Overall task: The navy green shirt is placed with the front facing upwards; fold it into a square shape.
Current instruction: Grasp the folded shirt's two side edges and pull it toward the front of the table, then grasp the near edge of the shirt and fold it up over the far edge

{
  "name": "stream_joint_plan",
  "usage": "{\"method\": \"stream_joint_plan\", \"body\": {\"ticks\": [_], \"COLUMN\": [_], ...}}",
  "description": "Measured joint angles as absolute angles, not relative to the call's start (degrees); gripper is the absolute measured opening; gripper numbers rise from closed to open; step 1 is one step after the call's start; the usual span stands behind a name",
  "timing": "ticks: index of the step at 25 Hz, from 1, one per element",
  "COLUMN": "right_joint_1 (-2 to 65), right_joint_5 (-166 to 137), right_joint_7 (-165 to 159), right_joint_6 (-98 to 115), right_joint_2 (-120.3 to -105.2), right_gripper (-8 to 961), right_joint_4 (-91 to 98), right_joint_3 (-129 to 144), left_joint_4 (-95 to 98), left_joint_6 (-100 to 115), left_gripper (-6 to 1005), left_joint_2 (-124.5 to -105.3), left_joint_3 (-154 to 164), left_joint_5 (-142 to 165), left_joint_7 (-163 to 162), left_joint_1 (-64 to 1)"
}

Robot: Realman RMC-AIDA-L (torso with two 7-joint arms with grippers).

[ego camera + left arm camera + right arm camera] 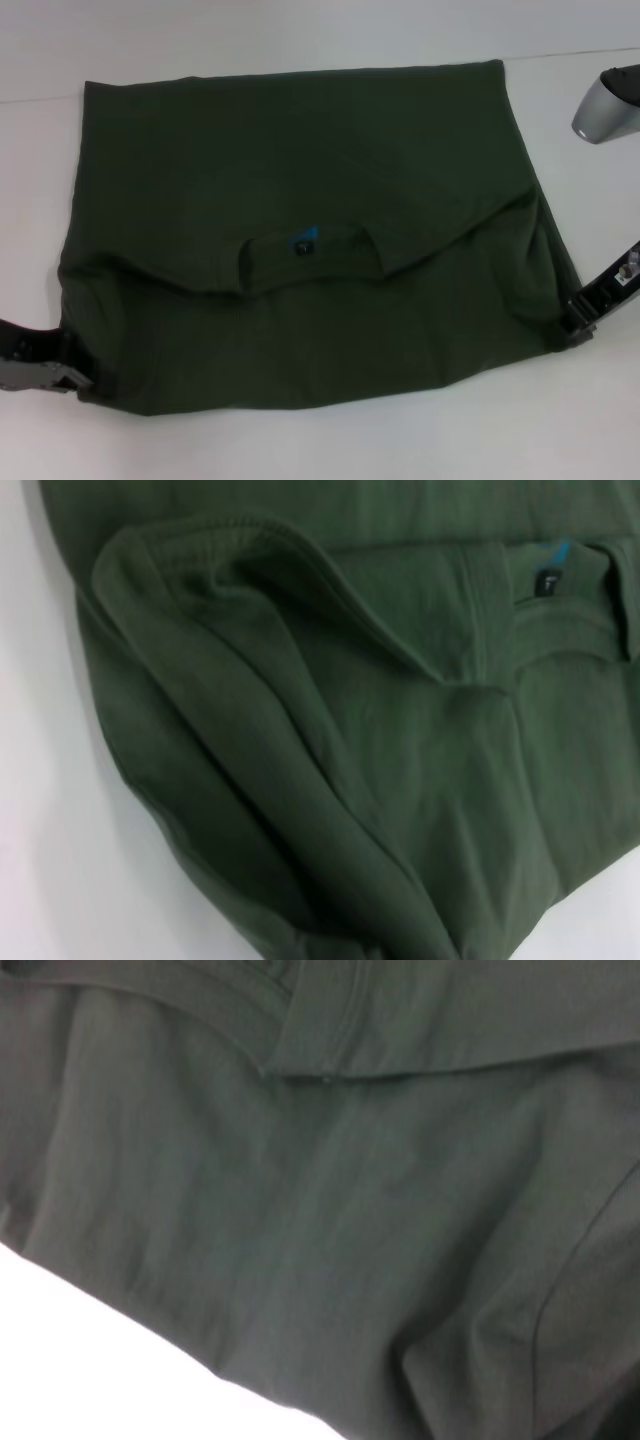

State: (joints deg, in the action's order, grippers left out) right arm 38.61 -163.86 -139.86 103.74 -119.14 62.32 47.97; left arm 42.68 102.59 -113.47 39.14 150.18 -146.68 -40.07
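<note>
Shirt (300, 180) folded, print hidden, jaws obscured

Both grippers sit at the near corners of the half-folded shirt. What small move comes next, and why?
Probably keep hold and draw the cloth toward the near side: the navy green shirt already lies doubled, collar mid-panel. The left gripper and right gripper sit at its side edges.

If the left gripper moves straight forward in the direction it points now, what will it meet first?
Most likely the navy green shirt itself. The left gripper sits at the shirt's near left corner, pointing inward across the cloth, so the folded layers at that edge come first. Its fingertips are hidden, so contact may already exist.
</note>
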Motion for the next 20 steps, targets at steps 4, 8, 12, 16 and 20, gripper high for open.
{"method": "stream_joint_plan", "body": {"ticks": [4,8,12,16,20], "right_joint_1": [38.4,38.4,38.4,38.4,38.8], "right_joint_5": [-163.7,-163.7,-163.8,-163.7,-163.6], "right_joint_7": [-139.6,-139.2,-139.0,-138.8,-137.2], "right_joint_6": [105.1,107.4,110.0,110.9,112.5], "right_joint_2": [-119.05,-119.17,-119.21,-119.15,-118.78], "right_gripper": [61,61,61,61,61], "right_joint_4": [62.1,62.2,62.5,62.5,62.3], "right_joint_3": [48.0,48.0,48.0,48.1,48.0], "left_joint_4": [44.1,44.1,44.5,45.2,45.6], "left_joint_6": [103.7,104.3,106.1,107.0,108.7], "left_gripper": [27,28,28,27,27], "left_joint_2": [-113.65,-113.66,-113.78,-113.93,-113.79], "left_joint_3": [39.0,39.0,39.0,38.9,38.8], "left_joint_5": [151.1,152.4,153.5,154.6,154.6], "left_joint_7": [-146.8,-146.8,-146.9,-146.9,-146.6], "left_joint_1": [-39.1,-39.0,-38.8,-38.4,-38.3]}}
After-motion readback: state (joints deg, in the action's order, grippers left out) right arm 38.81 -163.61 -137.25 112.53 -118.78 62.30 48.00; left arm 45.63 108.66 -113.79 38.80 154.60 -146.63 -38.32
